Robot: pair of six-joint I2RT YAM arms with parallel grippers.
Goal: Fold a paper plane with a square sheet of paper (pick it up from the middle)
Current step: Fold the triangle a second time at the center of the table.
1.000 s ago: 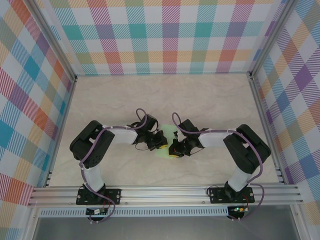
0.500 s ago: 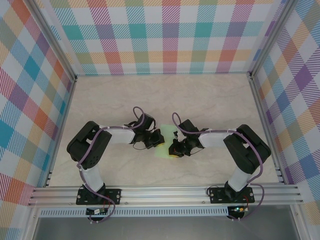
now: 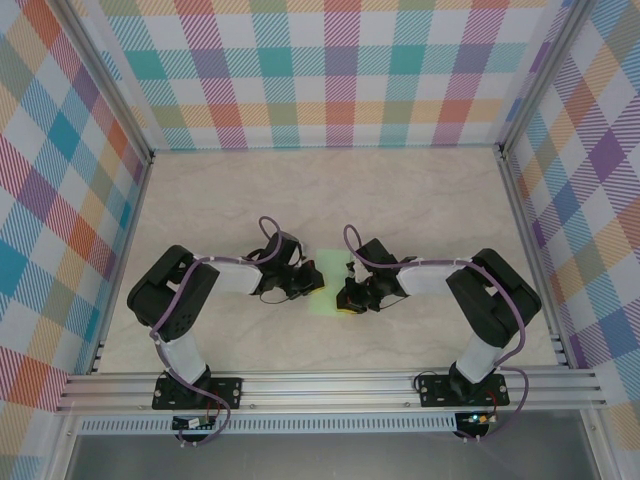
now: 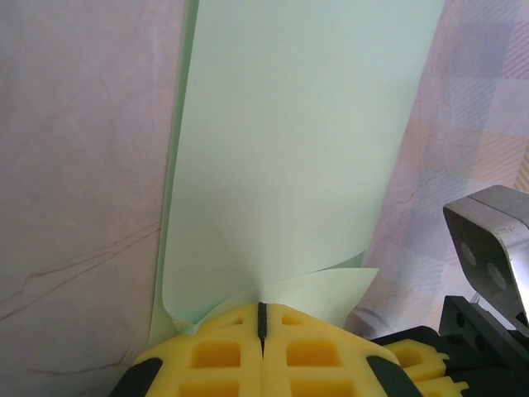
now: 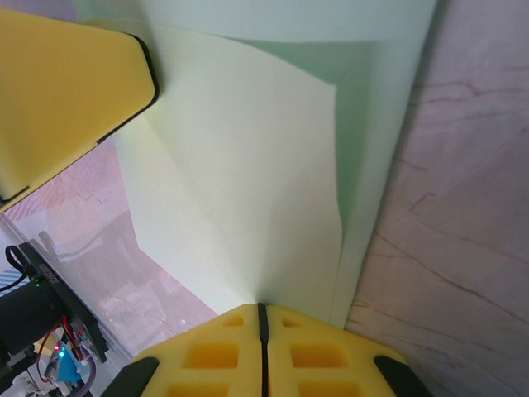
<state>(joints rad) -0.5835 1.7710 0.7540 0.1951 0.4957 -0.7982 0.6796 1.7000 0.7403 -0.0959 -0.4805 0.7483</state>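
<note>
The square sheet of paper point(image 3: 329, 268), pale mint green, is folded into a narrow layered shape and lies between the two grippers at the middle of the table. My left gripper point(image 3: 313, 285) is shut on its left edge; in the left wrist view the yellow pads point(image 4: 215, 356) pinch the paper point(image 4: 289, 149) where a flap curls up. My right gripper point(image 3: 346, 298) is shut on the opposite edge; in the right wrist view the paper point(image 5: 240, 182) rises from the pinch point(image 5: 262, 308), with a folded layer over a wider one. The two grippers are close together.
The pale marble table point(image 3: 420, 200) is boxed in by plaid walls point(image 3: 330, 70) at the back and sides. An aluminium rail point(image 3: 330, 385) with both arm bases runs along the near edge. One yellow finger of the left gripper point(image 5: 66, 91) stands near the right wrist camera.
The left arm's elbow and gripper have shifted a little to the left, and more green paper shows between the grippers. The right arm has stayed put.
</note>
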